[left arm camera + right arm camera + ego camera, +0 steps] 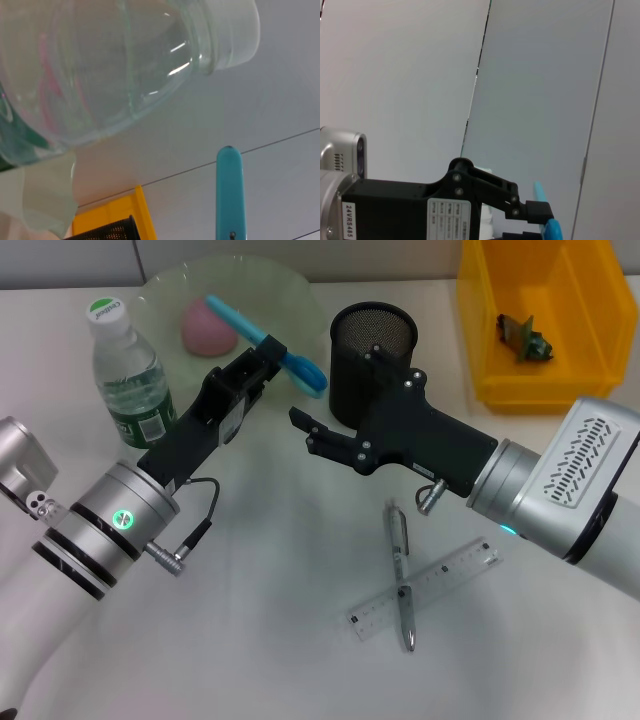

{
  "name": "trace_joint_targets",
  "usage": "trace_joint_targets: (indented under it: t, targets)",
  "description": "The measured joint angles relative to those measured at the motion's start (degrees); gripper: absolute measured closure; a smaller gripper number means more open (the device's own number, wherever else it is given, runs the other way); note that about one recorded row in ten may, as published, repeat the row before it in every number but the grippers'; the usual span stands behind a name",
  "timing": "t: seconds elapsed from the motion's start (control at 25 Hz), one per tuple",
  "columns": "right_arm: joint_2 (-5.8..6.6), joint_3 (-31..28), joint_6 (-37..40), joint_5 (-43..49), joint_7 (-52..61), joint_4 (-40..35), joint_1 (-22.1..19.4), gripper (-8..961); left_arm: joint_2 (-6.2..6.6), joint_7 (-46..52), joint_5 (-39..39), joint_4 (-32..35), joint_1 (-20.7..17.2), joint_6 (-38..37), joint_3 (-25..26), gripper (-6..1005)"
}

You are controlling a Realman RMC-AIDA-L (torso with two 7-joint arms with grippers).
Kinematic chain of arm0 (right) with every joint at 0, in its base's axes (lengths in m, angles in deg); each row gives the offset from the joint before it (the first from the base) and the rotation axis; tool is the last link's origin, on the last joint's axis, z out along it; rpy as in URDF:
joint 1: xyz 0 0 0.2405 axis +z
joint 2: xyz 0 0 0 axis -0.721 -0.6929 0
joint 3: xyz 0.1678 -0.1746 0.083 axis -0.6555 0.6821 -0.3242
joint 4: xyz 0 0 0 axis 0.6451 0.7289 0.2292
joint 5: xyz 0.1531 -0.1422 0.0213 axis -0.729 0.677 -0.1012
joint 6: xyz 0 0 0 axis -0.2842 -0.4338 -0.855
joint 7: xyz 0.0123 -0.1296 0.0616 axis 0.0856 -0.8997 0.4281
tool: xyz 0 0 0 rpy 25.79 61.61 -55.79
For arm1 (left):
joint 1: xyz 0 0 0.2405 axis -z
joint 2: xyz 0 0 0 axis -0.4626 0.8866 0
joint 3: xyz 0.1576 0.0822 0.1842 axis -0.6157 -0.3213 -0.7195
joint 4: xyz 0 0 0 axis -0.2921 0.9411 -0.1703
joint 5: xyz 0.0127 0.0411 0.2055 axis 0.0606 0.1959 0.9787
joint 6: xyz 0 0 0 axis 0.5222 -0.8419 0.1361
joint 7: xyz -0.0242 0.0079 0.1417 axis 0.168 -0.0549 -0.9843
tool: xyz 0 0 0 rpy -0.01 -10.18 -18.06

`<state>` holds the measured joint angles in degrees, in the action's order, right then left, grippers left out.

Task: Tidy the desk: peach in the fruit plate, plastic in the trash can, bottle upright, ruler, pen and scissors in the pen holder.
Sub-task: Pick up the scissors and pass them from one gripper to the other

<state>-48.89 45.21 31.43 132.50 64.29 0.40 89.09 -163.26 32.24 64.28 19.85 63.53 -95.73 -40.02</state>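
While the left gripper (pixel 272 352) hangs above the near right edge of the fruit plate (pixel 160 295), it's clamped on the blue scissors (pixel 268 337), w/ the handle loops sticking out right toward the pen holder (pixel 372 360) and the blade end pointing far-left over the plate. The peach (pixel 207 326) sits in the plate, just left of the scissors. The bottle (pixel 130 375) stands upright at the left, touching or just beside the plate's near left rim; can't tell which. The right gripper (pixel 312 435) is near the middle of the desk, just in front of the pen holder, fingers spread wide w/ nothing between them. The pen (pixel 401 575) lies on the desk near right, crossing over the ruler (pixel 425 589). Far right, the yellow trash can (pixel 485 330) has a crumpled bit of plastic (pixel 525 337) inside. In the left wrist view the bottle (pixel 100 70) fills most of the frame w/ the scissors' blue tip (pixel 229 192) beside it; the right wrist view shows the left gripper (pixel 542 220) from the side, holding something blue.
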Motion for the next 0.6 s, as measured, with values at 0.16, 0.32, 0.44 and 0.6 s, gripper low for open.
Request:
trace_joint_targets:
  t: [0.16, 0.32, 0.44, 0.6]
  targets:
    - [0.0, -1.15, -0.57, 0.01, -2.61, 1.24, 0.25, 157, 0.0, 0.03, 1.89, -0.36, 0.0, -0.17, 1.58, 693]
    - [0.0, -1.31, -1.03, 0.06, -2.83, 1.36, 0.5, 186, 0.01, 0.03, 4.92, -0.44, -0.49, -0.16, 4.24, 691]
    - [0.0, -1.6, -1.42, 0.08, -2.85, 1.4, 0.69, 208, 0.0, 0.01, 6.95, -0.4, -0.74, -0.03, 6.09, 690]
    - [0.0, -2.0, -1.59, 0.09, -2.86, 1.41, 0.9, 299, 0.01, 0.0, 7.39, -0.37, -0.82, -0.12, 6.49, 687]
